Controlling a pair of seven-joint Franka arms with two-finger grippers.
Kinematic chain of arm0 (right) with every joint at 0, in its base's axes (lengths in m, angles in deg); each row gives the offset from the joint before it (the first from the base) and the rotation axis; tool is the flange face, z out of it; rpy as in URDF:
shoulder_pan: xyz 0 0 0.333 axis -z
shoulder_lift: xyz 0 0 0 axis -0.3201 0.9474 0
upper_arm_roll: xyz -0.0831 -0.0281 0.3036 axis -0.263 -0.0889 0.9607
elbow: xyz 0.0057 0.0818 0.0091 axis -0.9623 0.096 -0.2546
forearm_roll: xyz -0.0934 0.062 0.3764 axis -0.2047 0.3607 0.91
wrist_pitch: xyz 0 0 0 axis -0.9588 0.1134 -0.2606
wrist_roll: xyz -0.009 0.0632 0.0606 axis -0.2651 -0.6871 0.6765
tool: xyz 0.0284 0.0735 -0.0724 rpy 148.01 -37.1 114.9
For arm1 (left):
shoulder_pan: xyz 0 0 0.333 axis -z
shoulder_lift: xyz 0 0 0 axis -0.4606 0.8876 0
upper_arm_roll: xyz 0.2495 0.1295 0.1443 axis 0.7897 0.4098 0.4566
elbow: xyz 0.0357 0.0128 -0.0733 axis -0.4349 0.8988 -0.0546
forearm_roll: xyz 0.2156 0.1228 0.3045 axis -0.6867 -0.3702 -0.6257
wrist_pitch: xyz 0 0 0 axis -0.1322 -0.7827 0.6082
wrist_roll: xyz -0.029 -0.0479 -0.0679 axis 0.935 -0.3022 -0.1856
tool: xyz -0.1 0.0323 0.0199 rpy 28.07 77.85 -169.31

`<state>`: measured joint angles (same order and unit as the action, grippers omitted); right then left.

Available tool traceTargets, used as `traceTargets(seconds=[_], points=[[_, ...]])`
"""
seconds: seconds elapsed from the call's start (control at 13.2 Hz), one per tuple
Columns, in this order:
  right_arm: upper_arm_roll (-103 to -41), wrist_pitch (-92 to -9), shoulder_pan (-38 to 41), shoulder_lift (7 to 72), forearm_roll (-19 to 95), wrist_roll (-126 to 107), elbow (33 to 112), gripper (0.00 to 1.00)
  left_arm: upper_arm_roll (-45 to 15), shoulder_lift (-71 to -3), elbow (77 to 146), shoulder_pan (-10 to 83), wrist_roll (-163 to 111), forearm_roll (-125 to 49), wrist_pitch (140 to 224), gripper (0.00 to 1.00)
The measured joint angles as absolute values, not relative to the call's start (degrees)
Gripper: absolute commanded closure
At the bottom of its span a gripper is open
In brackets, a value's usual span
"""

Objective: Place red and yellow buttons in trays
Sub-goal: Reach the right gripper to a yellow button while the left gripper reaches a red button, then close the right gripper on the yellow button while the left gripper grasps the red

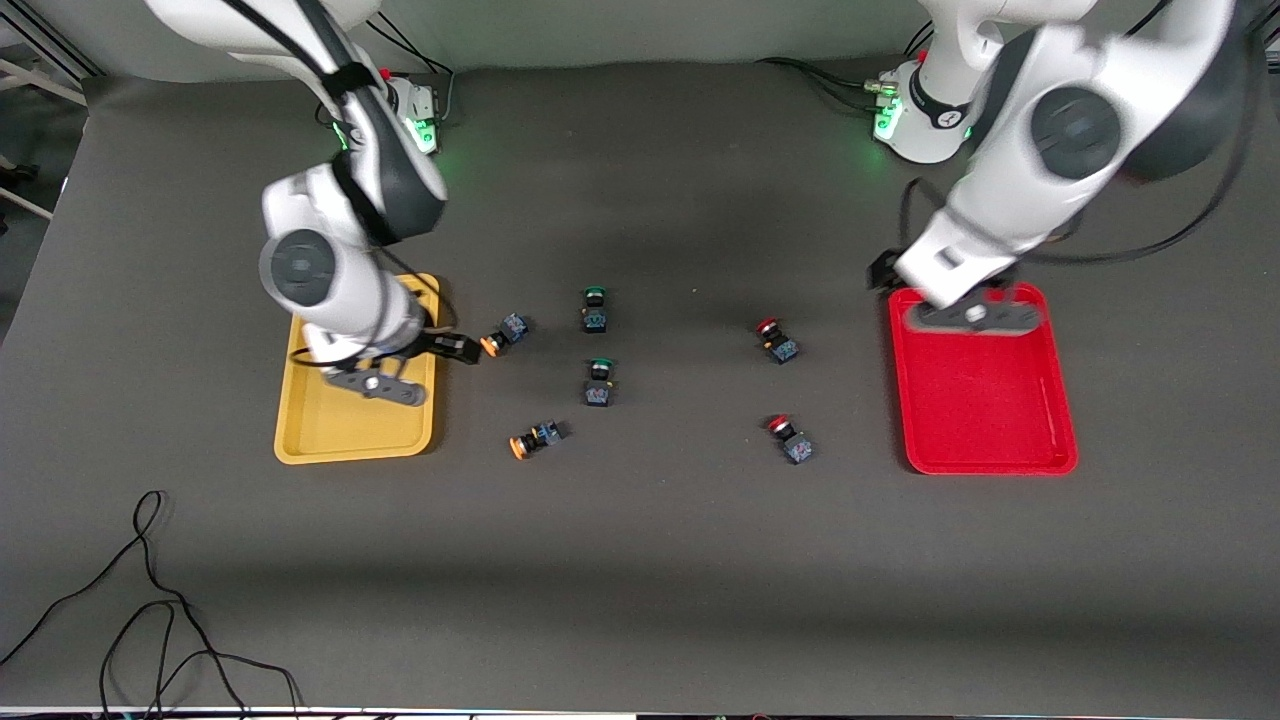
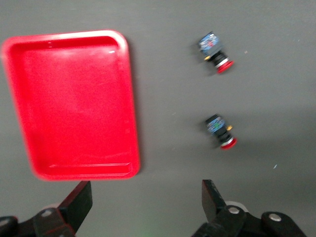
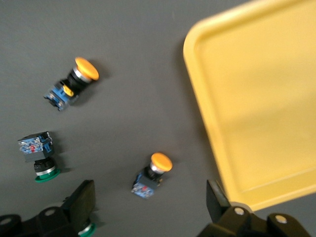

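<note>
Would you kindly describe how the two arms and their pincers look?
Both arms have glossy white shells with dark grey joint discs and black cables along them. Green lights glow at their bases. The left pincer and right pincer have black fingers on dark mounts with silver screws.

The yellow tray point(image 1: 355, 430) lies toward the right arm's end of the table and the red tray point(image 1: 985, 400) toward the left arm's end, and both are empty. Two yellow-capped buttons point(image 1: 505, 333) point(image 1: 535, 439) lie on their sides beside the yellow tray. Two red-capped buttons point(image 1: 776, 340) point(image 1: 790, 438) lie tilted near the red tray, one nearer the front camera
</note>
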<state>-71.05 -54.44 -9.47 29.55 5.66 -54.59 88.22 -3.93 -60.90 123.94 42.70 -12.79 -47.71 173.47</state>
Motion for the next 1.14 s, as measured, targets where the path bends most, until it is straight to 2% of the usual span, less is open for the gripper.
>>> traceTargets(seconds=[0.23, 0.53, 0.76, 1.06, 1.14], points=[[-71.06, -59.41, -11.59, 32.35, 5.69, -62.95, 91.25, 0.00, -3.93, -51.75, 124.45, 47.36, -4.67, -47.71, 182.66, 0.02], [-71.05, -70.42, -14.55, 33.79, 5.71, -70.32, 100.11, 0.00, -3.96, -42.16, 126.43, 53.47, 5.64, -48.05, 193.76, 0.03], [-71.05, -73.99, -17.72, 35.95, 5.73, -76.02, 101.87, 0.02, -3.84, -41.47, 130.85, 54.24, 6.75, -48.11, 199.65, 0.04], [-71.15, -75.39, -19.36, 37.82, 5.74, -78.45, 101.91, 0.15, -3.72, -41.70, 137.17, 54.83, 9.50, -48.11, 206.55, 0.06], [-71.28, -76.32, -19.32, 38.11, 5.74, -78.45, 102.07, 0.22, -3.73, -41.70, 137.74, 55.36, 10.39, -48.11, 207.36, 0.07]])
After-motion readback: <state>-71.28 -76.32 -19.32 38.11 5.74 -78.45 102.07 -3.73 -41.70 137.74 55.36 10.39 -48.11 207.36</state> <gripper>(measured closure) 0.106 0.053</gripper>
